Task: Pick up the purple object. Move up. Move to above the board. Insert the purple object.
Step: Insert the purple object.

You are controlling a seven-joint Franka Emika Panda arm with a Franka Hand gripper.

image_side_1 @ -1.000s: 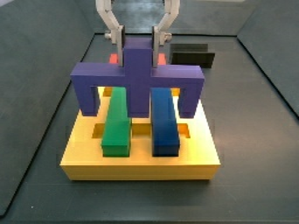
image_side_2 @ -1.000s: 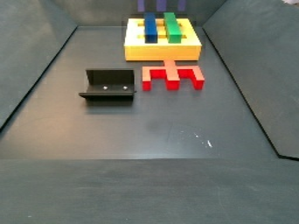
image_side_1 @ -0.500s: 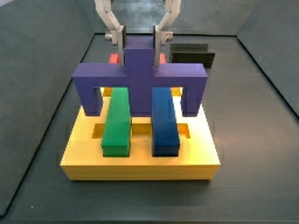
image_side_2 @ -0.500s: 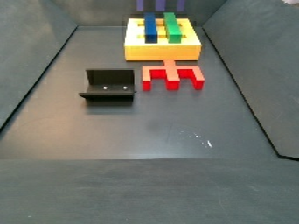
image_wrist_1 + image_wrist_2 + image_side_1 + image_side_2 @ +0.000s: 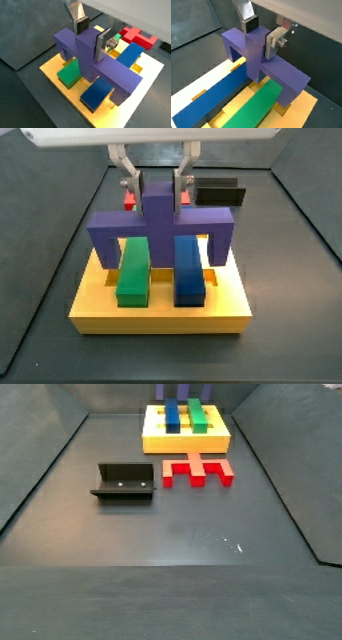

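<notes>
Wrist views, both: the pincer [image 5: 91,35] is recorded directly over the purple object [image 5: 93,62], its silver fingers [image 5: 274,43] pressed against opposite faces of the central stub, which is pinched between them. The stub points up into the pincer; the crossbar runs crosswise to the finger plates.

Side view, position: the purple object [image 5: 162,226] is held above the front part of the board [image 5: 160,308], its three legs pointing down, one toward each side edge of the board and one in the middle. Its long axis lies across the board, at right angles to the green bar [image 5: 132,271] and the blue bar [image 5: 189,269], which it straddles. Whether the leg tips already touch the yellow surface of the board cannot be told; seating is judged not yet complete, the coming move being a straight descent with the legs kept over the slots.

Appearance: a purple blocky bridge form, matt, square-edged, nearly as wide as the board.

Other items: a red notched piece [image 5: 199,471] and the fixture [image 5: 124,482] are noted on the dark surface [image 5: 174,534], well apart from the pincer.
</notes>
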